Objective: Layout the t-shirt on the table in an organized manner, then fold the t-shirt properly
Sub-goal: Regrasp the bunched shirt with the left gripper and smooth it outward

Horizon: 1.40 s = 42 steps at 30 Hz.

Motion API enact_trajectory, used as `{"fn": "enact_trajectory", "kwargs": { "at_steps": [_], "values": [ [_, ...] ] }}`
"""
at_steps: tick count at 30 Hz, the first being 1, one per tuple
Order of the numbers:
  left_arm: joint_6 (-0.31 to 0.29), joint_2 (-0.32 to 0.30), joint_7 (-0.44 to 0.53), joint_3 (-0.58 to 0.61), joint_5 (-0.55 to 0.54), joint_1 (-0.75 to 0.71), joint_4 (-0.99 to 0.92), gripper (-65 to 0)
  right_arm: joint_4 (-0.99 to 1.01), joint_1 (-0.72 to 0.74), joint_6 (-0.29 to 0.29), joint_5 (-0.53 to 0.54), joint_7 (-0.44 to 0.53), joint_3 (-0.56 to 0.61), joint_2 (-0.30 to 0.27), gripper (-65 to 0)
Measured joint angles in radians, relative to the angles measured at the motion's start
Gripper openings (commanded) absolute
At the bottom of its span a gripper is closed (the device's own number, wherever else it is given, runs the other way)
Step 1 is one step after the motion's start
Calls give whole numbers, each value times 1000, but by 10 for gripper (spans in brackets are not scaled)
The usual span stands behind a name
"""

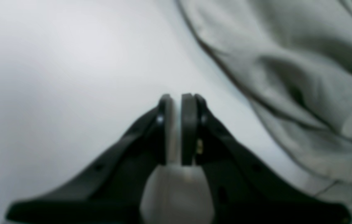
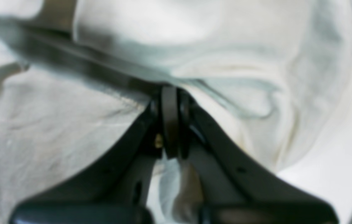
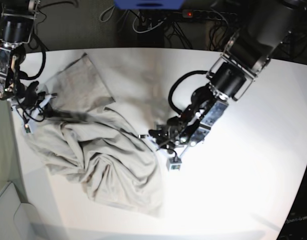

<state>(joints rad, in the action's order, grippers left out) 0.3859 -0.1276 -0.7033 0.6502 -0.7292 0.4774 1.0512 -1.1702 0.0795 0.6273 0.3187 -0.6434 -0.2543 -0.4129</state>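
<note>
Currently we hold t-shirt [image 3: 100, 155] edge, right gripper [image 3: 37, 102] clenched at frame left; left gripper [image 3: 156, 134] nearly closed, grasping nothing, beside shirt's right edge.

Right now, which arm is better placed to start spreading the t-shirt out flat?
Probably the right gripper: its jaws are shut on the t-shirt, ready to pull. The left gripper sits beside the cloth, holding nothing.

No legible text, label, brand, number or sign in any view. T-shirt [image 3: 98, 160] plain, table [image 3: 243, 190] unmarked; both wrist views too blurred to resolve fine print.
</note>
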Motion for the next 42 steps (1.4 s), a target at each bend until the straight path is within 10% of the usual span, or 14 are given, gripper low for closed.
{"fn": "enact_trajectory", "kwargs": {
  "at_steps": [8,20,27,36,42],
  "values": [
    [48,-6,146,-149,4,-62,267,-585,17,20,0,-25,5,-3,-19,-650],
    [68,255,379,-90,160,131,-328,-584,14,0,-1,-15,29,-3,-20,-650],
    [-121,278,470,-72,167,195,-571,-584,13,-3,0,-12,27,-3,-21,-650],
    [-125,279,510,-71,179,236,-703,-584,23,36,0,-28,1,4,-45,-650],
    [-126,278,347,-71,192,250,-675,-585,24,76,0,-31,-3,6,-69,-650]
  ]
}}
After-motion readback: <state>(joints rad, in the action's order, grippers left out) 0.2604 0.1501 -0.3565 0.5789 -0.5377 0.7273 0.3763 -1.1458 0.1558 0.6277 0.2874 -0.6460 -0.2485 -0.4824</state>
